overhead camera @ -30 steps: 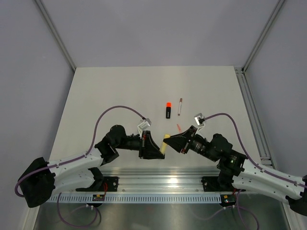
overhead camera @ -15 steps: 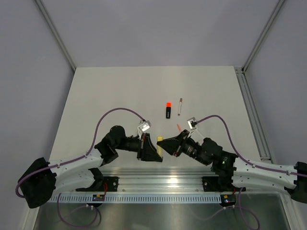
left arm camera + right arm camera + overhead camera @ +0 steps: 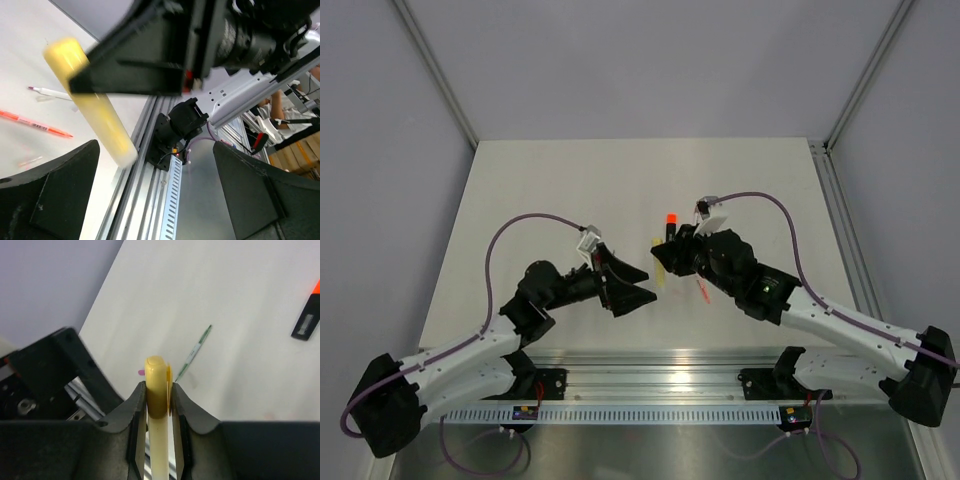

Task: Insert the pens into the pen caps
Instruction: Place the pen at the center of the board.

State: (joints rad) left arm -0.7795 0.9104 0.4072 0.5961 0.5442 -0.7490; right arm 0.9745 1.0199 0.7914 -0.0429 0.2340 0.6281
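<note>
- Pale, matt worktop (image 3: 540,200) carries the loose pens, and none of them seems to have shifted.
- Black left gripper (image 3: 642,285) was pinched tight at the yellow highlighter a second ago. Its jaws now gape wide and empty, and it has moved farther from the bases.
- Right gripper (image 3: 156,390) keeps its clamp on the yellow highlighter (image 3: 92,107), held above the worktop and swung farther from the bases.
- That highlighter is a smooth, glossy plastic cylinder. Its rounded cap (image 3: 155,365) looks seated, so this pen is probably finished.
- Stubby black highlighter (image 3: 669,228), orange-tipped, lies flat near the right gripper.
- Thin orange-red pen (image 3: 35,123) and white pen (image 3: 50,92) lie flat and likely still need caps.
</note>
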